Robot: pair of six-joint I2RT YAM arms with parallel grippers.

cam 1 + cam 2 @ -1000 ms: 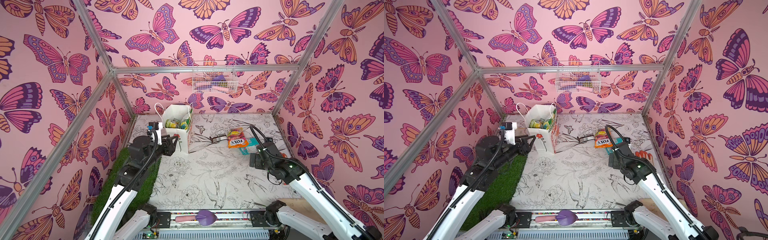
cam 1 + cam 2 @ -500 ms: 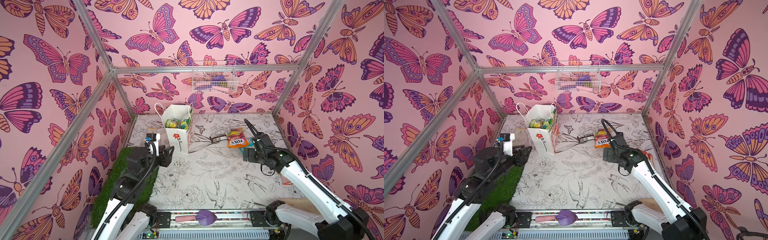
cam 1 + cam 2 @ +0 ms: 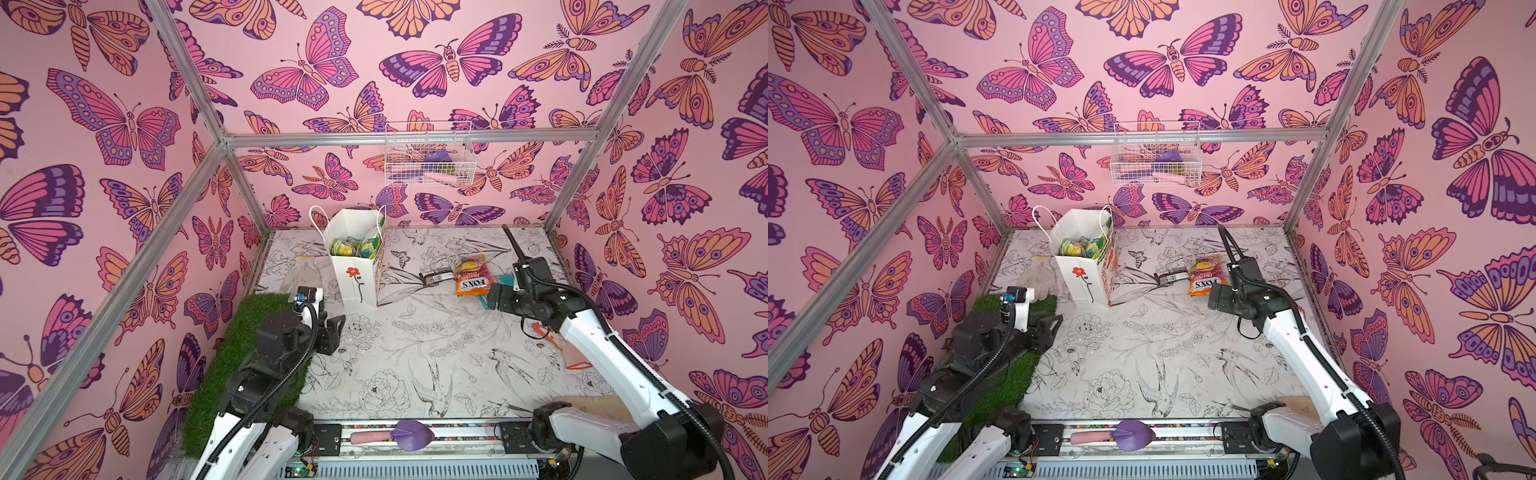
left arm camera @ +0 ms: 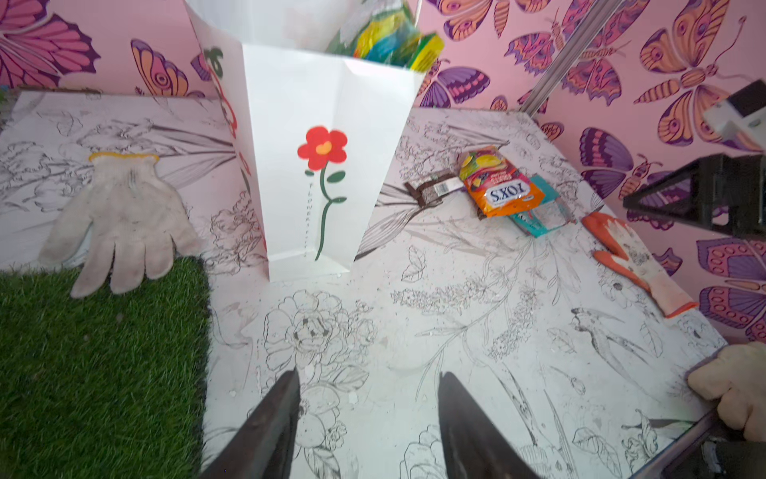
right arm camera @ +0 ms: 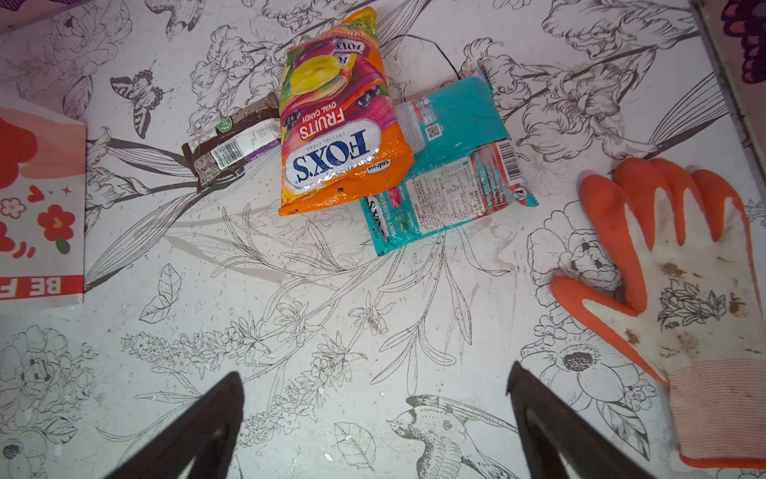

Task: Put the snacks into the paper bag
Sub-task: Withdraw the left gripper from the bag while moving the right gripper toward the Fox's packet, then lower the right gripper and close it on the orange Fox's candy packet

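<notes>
Labels first: the orange FOX'S pack [image 5: 340, 124] reads "FOX'S", "CRYSTAL CLEAR", "FRUITS" and "OVAL CANDY". The teal pack [image 5: 452, 166] shows "MINT BLOSSOM", a QR code and a barcode. The brown bar [image 5: 232, 145] shows a barcode; its other print is too small for us. The paper bag [image 4: 323, 145] carries a red flower with fine lettering up the stem that we cannot read, and its side panel shows "BE F", cut off at the frame edge. Count: three snacks loose on the worktop [image 3: 415, 361], and at least two yellow-green packs [image 3: 353, 247] inside the paper bag, the exact number hidden. We also count one white glove [image 4: 120, 215], one orange glove [image 5: 684, 290], one grass mat [image 4: 99, 352] and one wire basket [image 3: 428, 158] hung high at the back. The FOX'S pack overlaps the teal pack and meets the brown bar's end. The paper bag stands upright at back left, mouth open, with the loose snacks to its right across bare worktop. The orange glove lies near the right edge, close beside the teal pack. The white glove lies just left of the paper bag, fingertips on the grass mat along the left edge. The left end effector [image 4: 368, 375] has its jaws apart and empty at front left, facing the paper bag. The right end effector [image 5: 373, 371] is spread wide and empty, short of the loose snacks. The middle of the worktop's front half lies bare.
</notes>
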